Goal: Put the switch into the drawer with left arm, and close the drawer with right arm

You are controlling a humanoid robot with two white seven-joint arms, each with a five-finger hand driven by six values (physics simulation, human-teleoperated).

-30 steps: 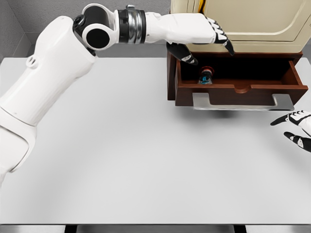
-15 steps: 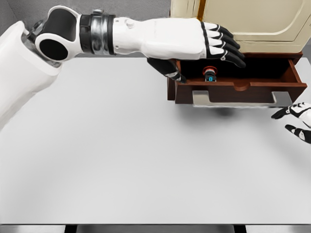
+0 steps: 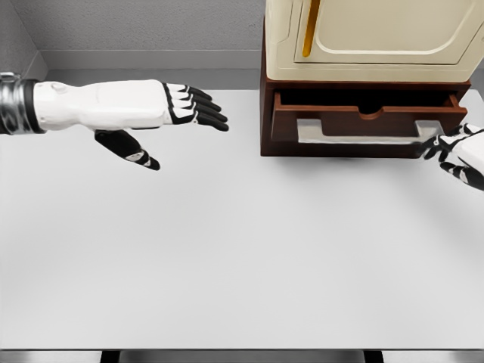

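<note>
Now, table [image 3: 227,265]: wide and white, with lots of open room across the middle and bottom of the frame.
Table edges: the front edge runs along the bottom of the frame; the back edge meets a grey wall at the top.
Drawer [image 3: 367,121]: dark brown, upper right of the frame, under a cream cabinet [image 3: 370,38]. It sticks out only a little way.
Drawer handle [image 3: 355,132]: a pale grey bar along the drawer front.
Switch: cannot be seen; the drawer's inside is hidden from this view.
Left hand [image 3: 162,113]: upper left of the frame, above the table, well apart from the drawer. Its fingers are stretched out straight and hold nothing.
Right hand [image 3: 457,151]: at the right edge of the frame, fingertips touching the right end of the drawer handle. Fingers are spread, not wrapped around anything.
</note>
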